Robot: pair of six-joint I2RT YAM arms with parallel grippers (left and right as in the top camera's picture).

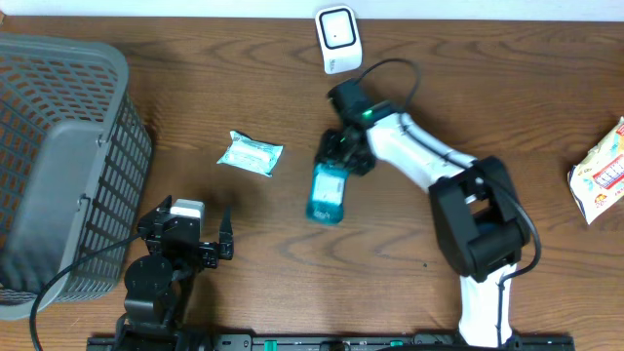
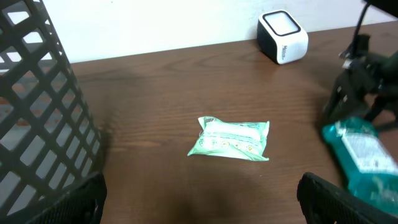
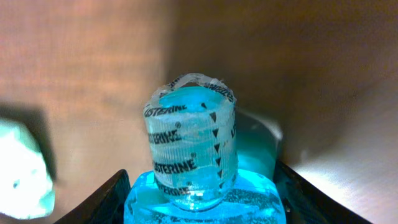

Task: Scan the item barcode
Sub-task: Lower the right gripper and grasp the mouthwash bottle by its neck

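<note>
A clear blue Listerine mouthwash bottle point(image 1: 327, 195) lies near the middle of the wooden table. My right gripper point(image 1: 338, 161) is opening around it. In the right wrist view its black fingers point(image 3: 102, 202) are on both sides of the bottle point(image 3: 199, 199), and the sealed cap point(image 3: 191, 140) points toward the camera. The white barcode scanner point(image 1: 337, 38) stands at the table's far edge, just beyond the right arm. My left gripper point(image 2: 202, 202) hovers open and empty near the front left, facing the bottle point(image 2: 364, 158) and the scanner point(image 2: 283, 36).
A green-and-white packet point(image 1: 250, 153) lies left of the bottle, also seen in the left wrist view as the packet point(image 2: 231, 138). A grey mesh basket point(image 1: 58, 156) fills the left side. A snack bag point(image 1: 600, 175) lies at the right edge.
</note>
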